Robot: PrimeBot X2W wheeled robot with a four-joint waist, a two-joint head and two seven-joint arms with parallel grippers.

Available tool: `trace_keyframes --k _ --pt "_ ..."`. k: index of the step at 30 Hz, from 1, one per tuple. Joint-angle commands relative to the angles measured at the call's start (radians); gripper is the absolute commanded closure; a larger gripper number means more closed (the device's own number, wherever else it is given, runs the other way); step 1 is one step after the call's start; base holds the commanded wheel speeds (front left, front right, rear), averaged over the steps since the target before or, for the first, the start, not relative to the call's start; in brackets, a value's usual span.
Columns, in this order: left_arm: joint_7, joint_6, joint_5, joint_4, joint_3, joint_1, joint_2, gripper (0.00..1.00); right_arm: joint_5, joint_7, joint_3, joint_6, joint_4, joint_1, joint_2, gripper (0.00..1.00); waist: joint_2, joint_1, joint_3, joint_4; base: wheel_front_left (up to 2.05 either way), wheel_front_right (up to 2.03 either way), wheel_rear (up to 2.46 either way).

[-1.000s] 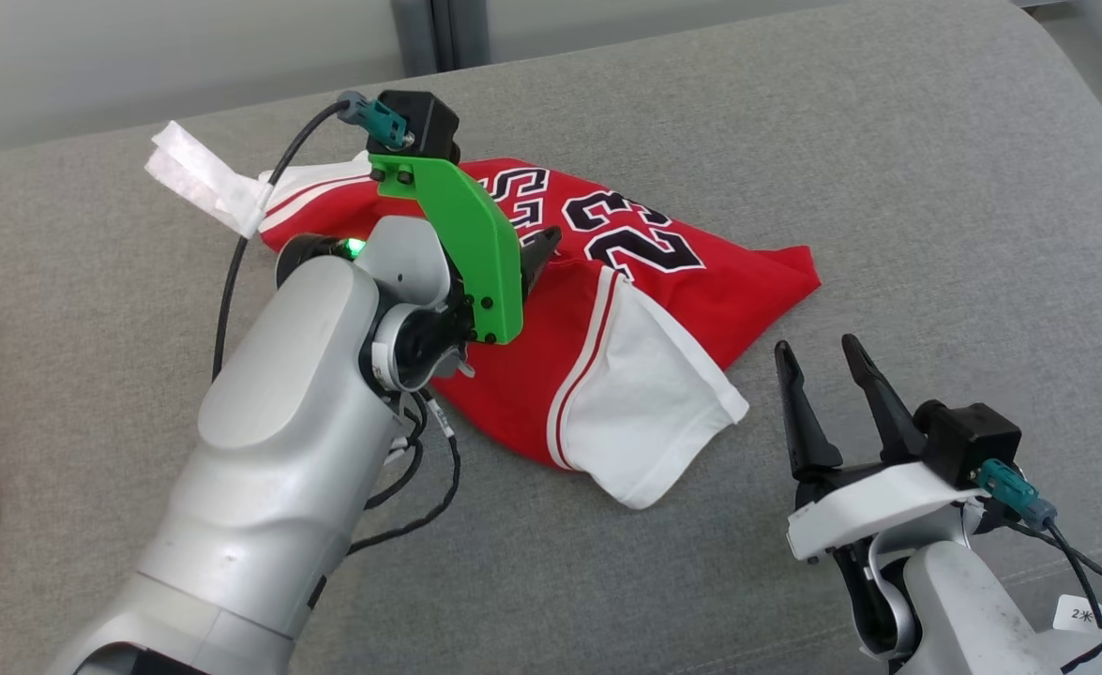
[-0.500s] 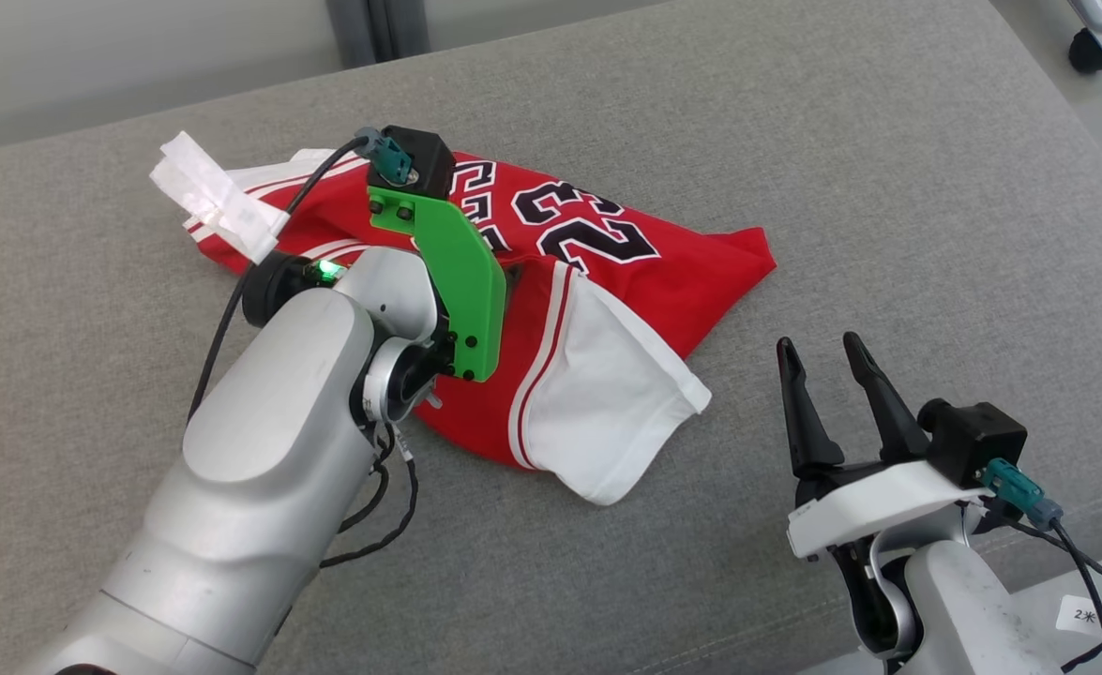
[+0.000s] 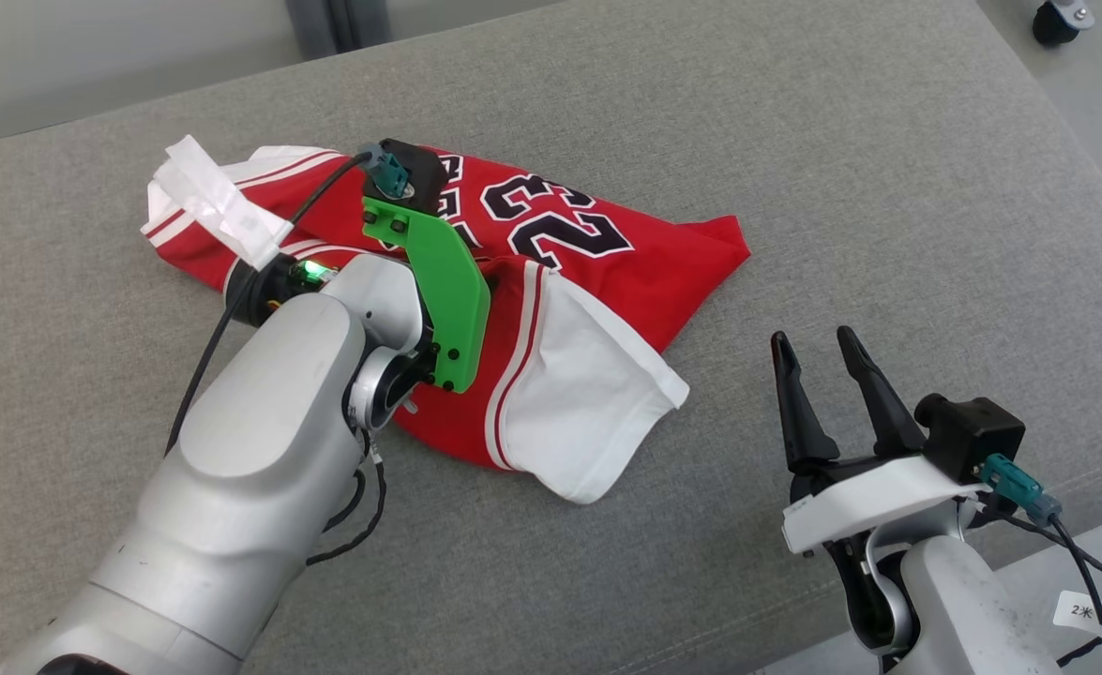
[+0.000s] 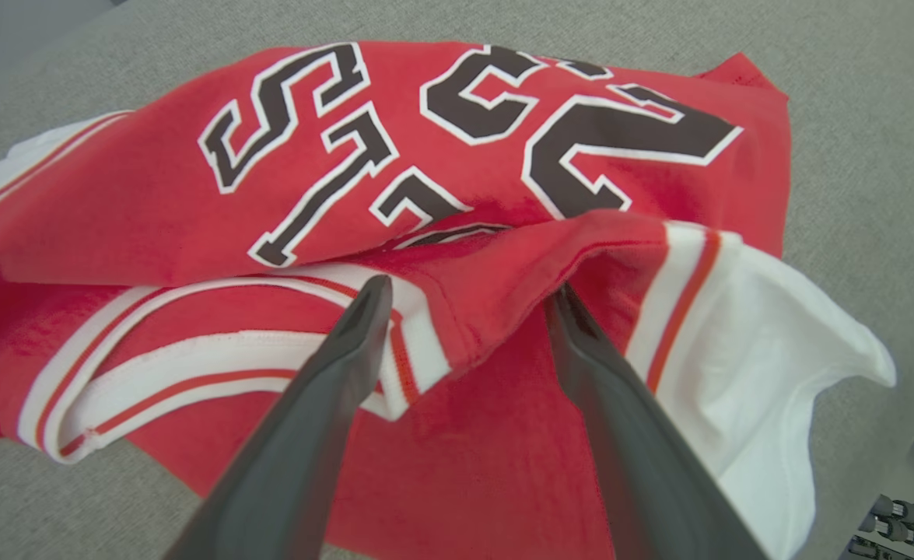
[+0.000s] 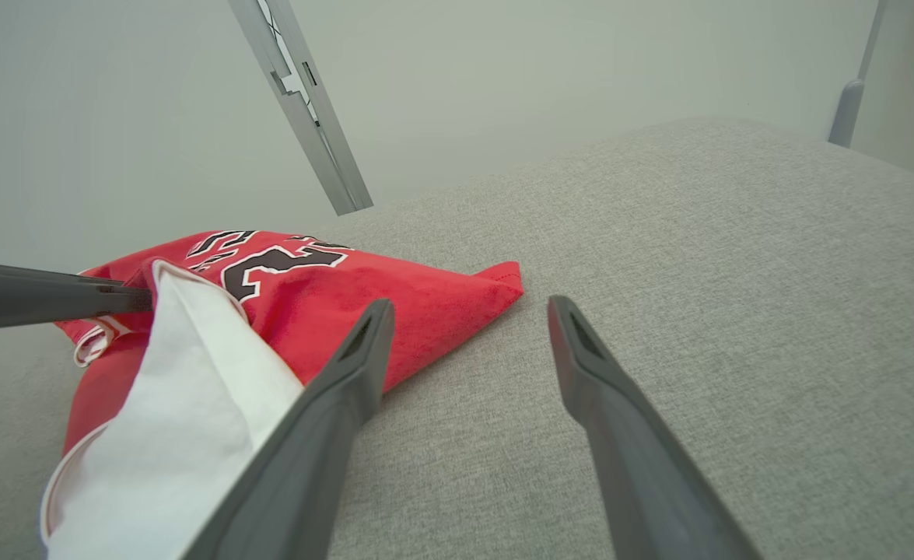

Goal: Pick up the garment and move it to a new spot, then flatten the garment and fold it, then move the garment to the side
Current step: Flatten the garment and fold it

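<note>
Head view: a red number-23 basketball jersey lies crumpled on the grey cushion, ahead and to the left of the right tool. That tool stands spread and empty, clear of the cloth.

Left wrist view: the left tool is spread wide and grips nothing, its tips straddling a raised fold by the striped trim. Closing here may pinch several layers, or only the trim, so the jersey could lift bunched or slip free.

Right wrist view: the jersey's red corner lies ahead, between the tool's two fingers. A one-tool lift would likely drag that side.
</note>
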Motion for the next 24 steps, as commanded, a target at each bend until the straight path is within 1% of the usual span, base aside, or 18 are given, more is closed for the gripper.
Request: trace_keyframes --k 1,2,3,4,7,10,13,15,18,21,23,24 --pt "-0.009 -0.008 0.0 0.007 -0.003 -0.01 -0.002 0.0 0.004 -0.003 0.002 -0.001 -0.003 0.0 -0.002 0.0 0.0 0.0 0.001 -0.002 0.0 0.0 0.0" --pt "-0.02 -0.016 0.002 0.012 -0.005 -0.012 -0.004 0.35 0.005 -0.003 0.001 -0.001 -0.004 0.001 -0.002 0.0 0.0 0.0 0.001 -0.002 0.0 0.0 0.0" --pt "-0.026 -0.019 0.001 0.017 -0.005 -0.013 -0.006 0.93 0.005 -0.003 0.0 -0.001 -0.004 0.003 -0.002 0.0 0.0 0.0 0.002 -0.002 0.0 0.0 0.0" --pt "-0.034 -0.024 -0.001 0.026 -0.007 -0.012 -0.008 1.0 0.003 -0.003 -0.002 -0.001 -0.004 0.004 -0.002 0.0 0.0 0.0 0.002 0.0 0.0 0.0 0.0" --pt "-0.056 -0.038 -0.013 0.035 -0.003 -0.006 -0.014 1.0 -0.006 -0.003 -0.016 -0.001 -0.005 0.009 -0.002 0.0 0.0 0.0 -0.003 0.016 0.0 0.0 0.0" --pt "-0.092 -0.052 -0.025 0.02 0.009 0.011 -0.016 1.0 -0.018 -0.003 -0.029 -0.001 -0.005 0.016 -0.002 0.0 0.0 0.0 -0.011 0.046 0.0 0.0 0.0" --pt "-0.132 -0.06 -0.034 -0.025 0.018 0.041 0.002 1.0 -0.031 -0.003 -0.042 -0.001 -0.006 0.021 -0.002 0.0 0.0 0.0 -0.022 0.09 0.0 0.0 0.0" --pt "-0.155 -0.056 -0.039 -0.073 0.031 0.072 0.026 1.0 -0.037 -0.003 -0.05 -0.001 -0.004 0.021 -0.002 0.0 0.0 0.0 -0.03 0.121 0.0 0.0 0.0" --pt "-0.178 -0.036 -0.051 -0.165 0.051 0.144 0.076 1.0 -0.042 -0.003 -0.055 -0.001 -0.001 0.025 -0.002 0.0 0.0 0.0 -0.043 0.162 0.0 0.0 0.0" --pt "-0.196 0.003 -0.061 -0.266 0.083 0.238 0.141 1.0 -0.048 -0.003 -0.056 -0.001 0.0 0.03 -0.002 0.0 0.0 0.0 -0.054 0.195 0.0 0.0 0.0" --pt "-0.199 0.038 -0.067 -0.337 0.105 0.314 0.19 1.0 -0.053 -0.003 -0.059 -0.001 0.001 0.034 -0.002 0.0 0.0 0.0 -0.061 0.217 0.0 0.0 0.0" --pt "-0.201 0.052 -0.074 -0.364 0.115 0.343 0.205 1.0 -0.055 -0.003 -0.061 -0.001 0.001 0.035 -0.002 0.0 0.0 0.0 -0.063 0.224 0.0 0.0 0.0"
